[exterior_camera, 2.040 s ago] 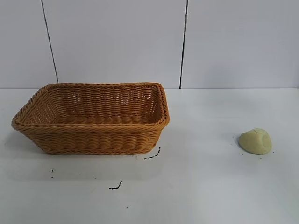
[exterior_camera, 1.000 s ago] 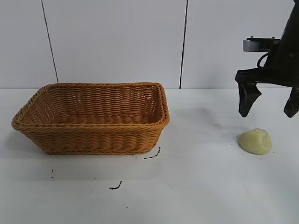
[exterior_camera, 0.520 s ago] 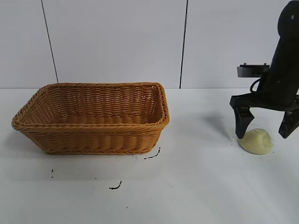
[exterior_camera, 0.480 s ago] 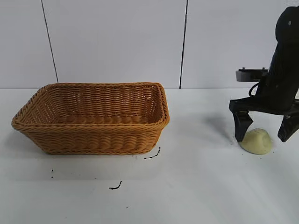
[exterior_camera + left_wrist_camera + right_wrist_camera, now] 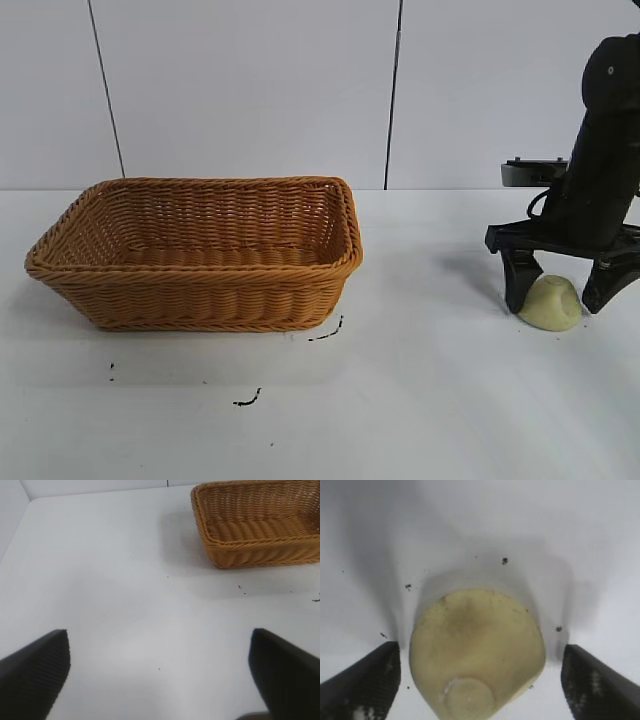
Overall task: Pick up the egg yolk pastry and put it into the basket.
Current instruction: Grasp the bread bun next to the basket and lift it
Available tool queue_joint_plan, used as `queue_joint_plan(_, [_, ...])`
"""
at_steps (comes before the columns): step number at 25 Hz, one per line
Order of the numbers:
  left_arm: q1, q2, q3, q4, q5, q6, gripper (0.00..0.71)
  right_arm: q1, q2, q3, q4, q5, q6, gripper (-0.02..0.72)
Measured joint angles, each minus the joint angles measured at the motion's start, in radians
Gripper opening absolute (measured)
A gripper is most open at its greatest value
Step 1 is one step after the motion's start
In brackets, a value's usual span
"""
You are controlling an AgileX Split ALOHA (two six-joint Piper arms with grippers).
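No readable text, label, brand, number or sign is showing anywhere in these views; the small black marks on the white worktop point(image 5: 330, 420) are forming no letters.

Changes logged: my right gripper point(image 5: 554, 297), absent from the exterior view at the earliest picture, has entered from the upper right and descended onto the table point(image 5: 420, 400). My fingers point(image 5: 521, 283) previously hung above the egg yolk pastry point(image 5: 551, 303); they now straddle it at table level, 1 on each side. Finger gap has narrowed slightly since the last picture, not yet touching the pastry.
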Motion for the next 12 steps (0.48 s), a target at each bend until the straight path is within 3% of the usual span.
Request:
queue_joint_plan(2, [0.0, 0.0, 0.0, 0.0, 0.0, 0.0, 0.697, 0.0, 0.0, 0.0, 0.0, -0.004, 0.0, 0.151])
queue_joint_plan(7, [0.0, 0.0, 0.0, 0.0, 0.0, 0.0, 0.697, 0.0, -0.019, -0.002, 0.0, 0.024, 0.0, 0.13])
queue_joint_plan(12, [0.0, 0.0, 0.0, 0.0, 0.0, 0.0, 0.697, 0.0, -0.107, -0.059, 0.0, 0.12, 0.0, 0.127])
